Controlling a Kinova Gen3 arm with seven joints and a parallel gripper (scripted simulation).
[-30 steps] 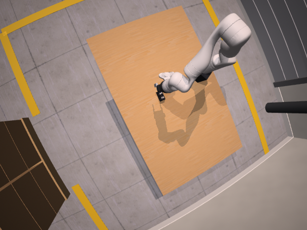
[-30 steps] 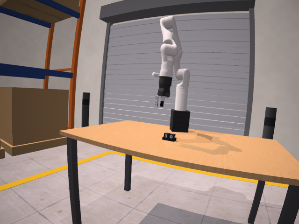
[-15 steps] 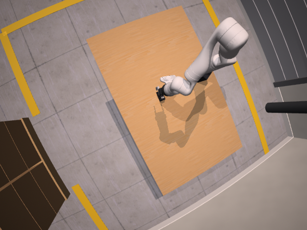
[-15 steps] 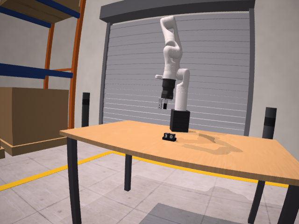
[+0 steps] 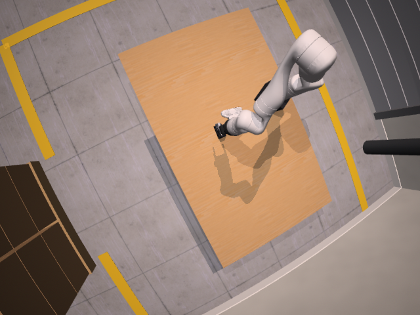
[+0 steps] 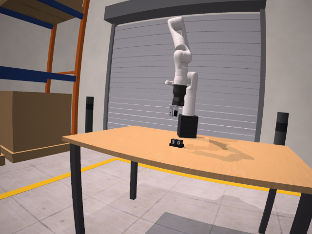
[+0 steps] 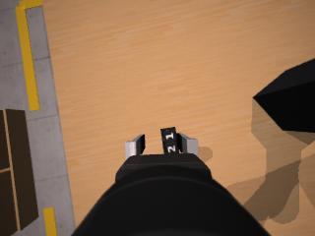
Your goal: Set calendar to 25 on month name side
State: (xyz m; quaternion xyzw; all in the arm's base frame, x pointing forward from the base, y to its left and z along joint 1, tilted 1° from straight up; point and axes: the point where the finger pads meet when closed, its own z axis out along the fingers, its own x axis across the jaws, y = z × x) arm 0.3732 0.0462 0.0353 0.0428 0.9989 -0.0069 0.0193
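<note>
A small black calendar tray [image 6: 176, 146] lies flat on the orange wooden surface [image 6: 141, 148], holding two black cubes with white digits side by side: the left cube [image 6: 172, 142] faces out "3", the right cube [image 6: 179, 142] "0". From above, their tops [image 7: 169, 142] read "1" and "2".

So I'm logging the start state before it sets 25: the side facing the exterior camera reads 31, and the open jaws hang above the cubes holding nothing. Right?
Not quite. In the exterior view the calendar cubes read 30, not 31. The rest stands: the gripper hangs above them, jaws open and holding nothing.
</note>
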